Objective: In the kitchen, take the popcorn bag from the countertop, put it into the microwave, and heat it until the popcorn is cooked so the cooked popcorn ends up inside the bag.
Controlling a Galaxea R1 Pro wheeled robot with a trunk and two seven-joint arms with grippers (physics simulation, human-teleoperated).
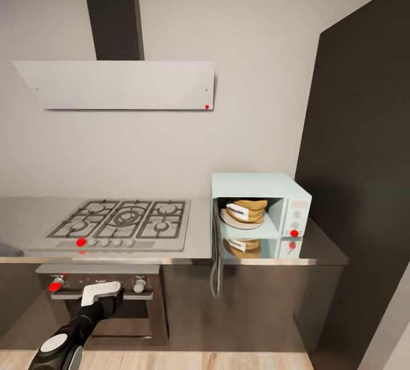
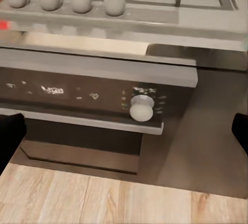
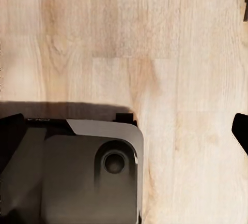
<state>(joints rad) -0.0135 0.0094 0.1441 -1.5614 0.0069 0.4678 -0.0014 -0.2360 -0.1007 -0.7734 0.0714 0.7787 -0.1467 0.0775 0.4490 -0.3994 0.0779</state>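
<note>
Popcorn bag (image 1: pixel 246 214) inside microwave (image 1: pixel 259 186), from left claw (image 1: pixel 101 292) well apart.

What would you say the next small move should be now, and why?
Probably swing the microwave door shut: the popcorn bag already sits inside, and the door hangs open. The left gripper, open near the oven, seems nearest.
</note>
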